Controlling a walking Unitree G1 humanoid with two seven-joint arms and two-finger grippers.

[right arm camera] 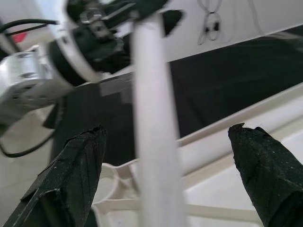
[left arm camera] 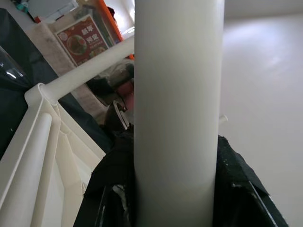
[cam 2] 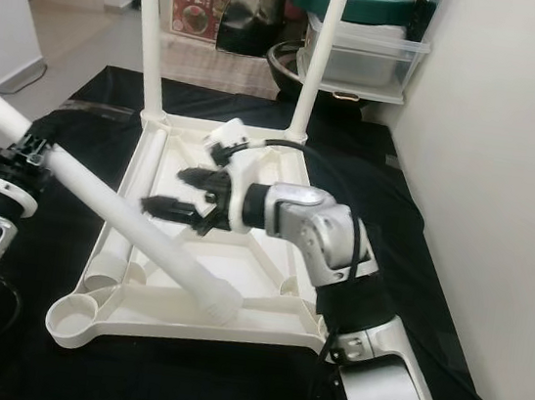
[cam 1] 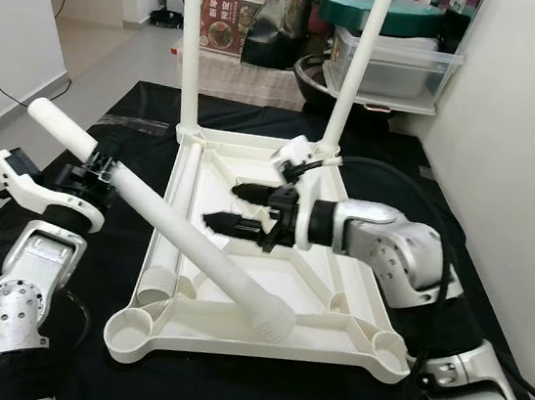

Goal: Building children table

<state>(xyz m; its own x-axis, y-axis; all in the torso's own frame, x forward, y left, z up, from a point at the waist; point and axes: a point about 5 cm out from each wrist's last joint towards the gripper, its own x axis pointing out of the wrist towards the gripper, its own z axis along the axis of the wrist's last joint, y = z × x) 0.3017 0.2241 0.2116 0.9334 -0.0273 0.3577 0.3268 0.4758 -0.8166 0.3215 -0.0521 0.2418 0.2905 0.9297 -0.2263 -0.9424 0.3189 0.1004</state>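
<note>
Left gripper [cam 1: 93, 175] is clamped round the loose leg [cam 1: 175, 229], which slants down over the upturned tabletop [cam 1: 260, 329] on the black mat [cam 1: 222, 391]. Right gripper [cam 1: 237, 206] hangs wide open beside the leg, not touching it.

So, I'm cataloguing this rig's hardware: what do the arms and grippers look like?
Both arms are silver metal with rounded joint housings; the left arm has small holes in its casing. Each has a white wrist piece and a black cable. The left gripper and right gripper have long black fingers with a rough, grainy surface.
</note>
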